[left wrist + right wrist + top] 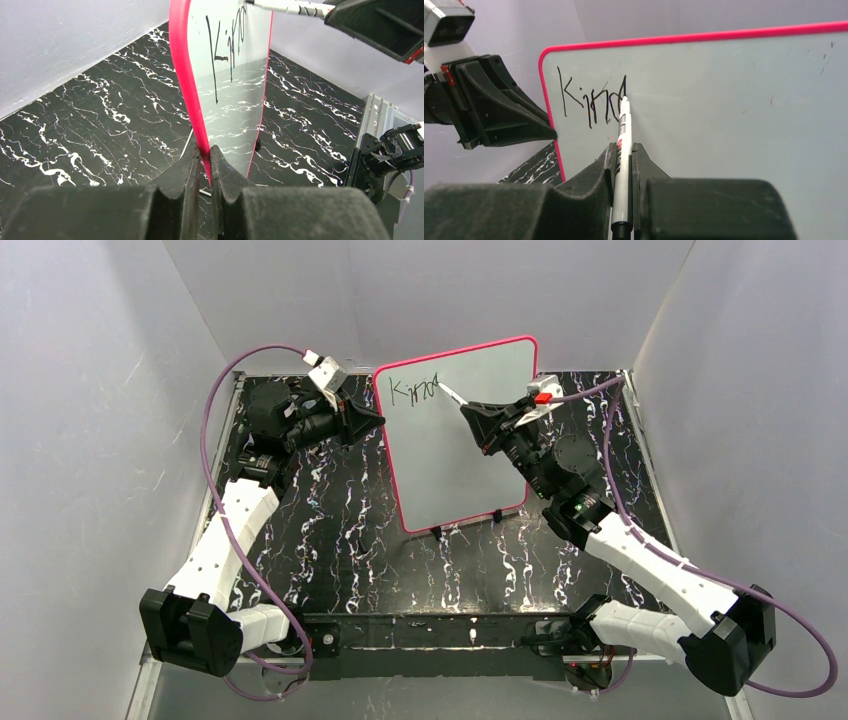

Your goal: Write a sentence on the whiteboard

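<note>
Steadying the board [470,465] upright toward the table's [345,535] twelve o'clock, I had the left claw [205,156] clamped on its nine-o'clock edge so the right claw [624,150], gripping the marker [624,127], could add to the letters [591,102] without tipping it.

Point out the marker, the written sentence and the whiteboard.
marker [624,122]: right wrist view, barrel near the tip.
sentence [592,102]: right wrist view, middle of "Kind".
whiteboard [460,460]: top external view, bare white face.

white arms [240,515], black joints, purple cables [208,425]
</note>
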Available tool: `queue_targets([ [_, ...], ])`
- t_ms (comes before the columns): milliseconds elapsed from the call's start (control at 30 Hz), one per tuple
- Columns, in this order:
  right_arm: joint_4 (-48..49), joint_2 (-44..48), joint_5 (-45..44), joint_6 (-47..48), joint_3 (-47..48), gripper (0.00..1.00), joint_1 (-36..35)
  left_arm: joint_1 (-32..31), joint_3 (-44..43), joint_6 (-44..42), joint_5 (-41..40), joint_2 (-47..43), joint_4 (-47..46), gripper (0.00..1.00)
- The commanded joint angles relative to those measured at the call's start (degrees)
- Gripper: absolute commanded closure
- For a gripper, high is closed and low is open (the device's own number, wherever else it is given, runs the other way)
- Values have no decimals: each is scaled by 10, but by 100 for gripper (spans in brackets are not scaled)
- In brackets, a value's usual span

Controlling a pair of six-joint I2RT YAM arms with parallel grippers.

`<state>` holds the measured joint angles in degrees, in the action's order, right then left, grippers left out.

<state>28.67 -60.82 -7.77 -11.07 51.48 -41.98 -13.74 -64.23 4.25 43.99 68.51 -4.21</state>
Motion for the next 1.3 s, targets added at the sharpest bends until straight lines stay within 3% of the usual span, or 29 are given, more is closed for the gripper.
queue_targets([
  [0,-9,15,-11,-14,-20,99,4,-7,7,-9,22,-10,17,100],
  [800,-57,47,-26,-8,-14,99,4,-6,11,-1,17,-12,14,100],
  [1267,-83,56,28,1,35,99,8,-6,13,7,16,-15,13,100],
])
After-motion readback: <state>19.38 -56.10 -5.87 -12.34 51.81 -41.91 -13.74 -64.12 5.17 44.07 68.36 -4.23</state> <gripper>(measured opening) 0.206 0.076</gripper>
